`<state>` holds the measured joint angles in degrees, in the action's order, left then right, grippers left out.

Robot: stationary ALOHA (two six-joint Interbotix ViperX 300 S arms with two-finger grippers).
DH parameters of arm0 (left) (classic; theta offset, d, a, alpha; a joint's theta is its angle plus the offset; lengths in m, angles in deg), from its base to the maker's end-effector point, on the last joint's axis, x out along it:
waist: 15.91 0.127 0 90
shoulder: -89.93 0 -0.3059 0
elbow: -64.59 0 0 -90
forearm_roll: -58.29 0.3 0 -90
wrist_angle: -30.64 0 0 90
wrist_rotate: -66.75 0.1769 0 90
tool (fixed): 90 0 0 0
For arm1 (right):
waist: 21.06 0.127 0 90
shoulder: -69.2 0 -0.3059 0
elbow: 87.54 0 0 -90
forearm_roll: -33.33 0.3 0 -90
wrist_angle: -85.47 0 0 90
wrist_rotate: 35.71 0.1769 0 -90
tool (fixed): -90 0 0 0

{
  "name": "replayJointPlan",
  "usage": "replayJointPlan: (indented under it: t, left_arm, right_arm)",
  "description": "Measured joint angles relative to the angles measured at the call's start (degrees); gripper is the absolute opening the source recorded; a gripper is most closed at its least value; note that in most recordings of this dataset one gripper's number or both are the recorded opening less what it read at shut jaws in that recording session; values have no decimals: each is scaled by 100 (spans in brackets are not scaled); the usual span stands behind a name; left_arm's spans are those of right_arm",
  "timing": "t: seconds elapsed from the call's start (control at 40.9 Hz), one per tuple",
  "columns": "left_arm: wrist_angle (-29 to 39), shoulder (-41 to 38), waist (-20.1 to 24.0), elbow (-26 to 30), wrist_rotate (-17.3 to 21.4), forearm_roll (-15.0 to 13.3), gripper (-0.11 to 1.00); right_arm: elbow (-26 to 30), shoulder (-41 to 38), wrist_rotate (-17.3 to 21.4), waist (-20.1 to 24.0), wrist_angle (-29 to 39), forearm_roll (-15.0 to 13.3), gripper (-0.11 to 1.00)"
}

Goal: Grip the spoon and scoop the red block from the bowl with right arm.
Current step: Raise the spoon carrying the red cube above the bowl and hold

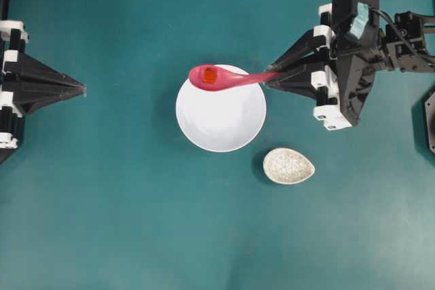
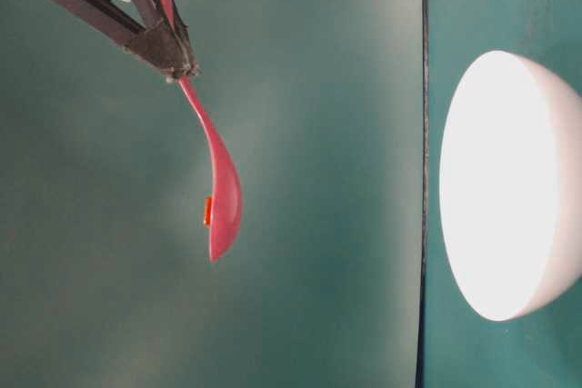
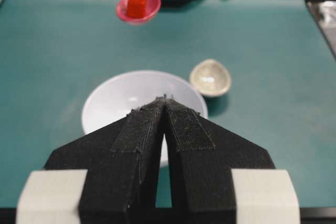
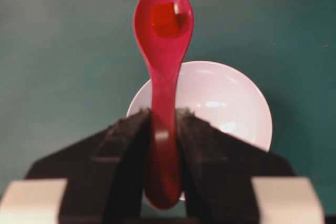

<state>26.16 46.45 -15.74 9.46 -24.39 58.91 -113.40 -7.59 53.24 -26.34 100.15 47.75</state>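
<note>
**Spoon up with block aboard, clear of bowl**

Spoon (image 1: 228, 79) is clamped by its handle in my right gripper (image 1: 272, 77), lifted above the bowl (image 1: 221, 123). Red block (image 1: 210, 76) sits in the spoon's scoop, so I judge the scooping done; next only calls for keeping the spoon level. Spoon is glossy pink-magenta, oval scoop, straight handle. My left gripper (image 3: 165, 100) is parked aside, jaws together, holding nothing.
</note>
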Motion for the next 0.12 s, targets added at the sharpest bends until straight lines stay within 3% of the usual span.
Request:
replayJointPlan:
  t: [0.122]
  left_arm:
    - [-9,0,0,0,70,9,0]
  right_arm:
    - [0,0,-9,0,-9,-9,25]
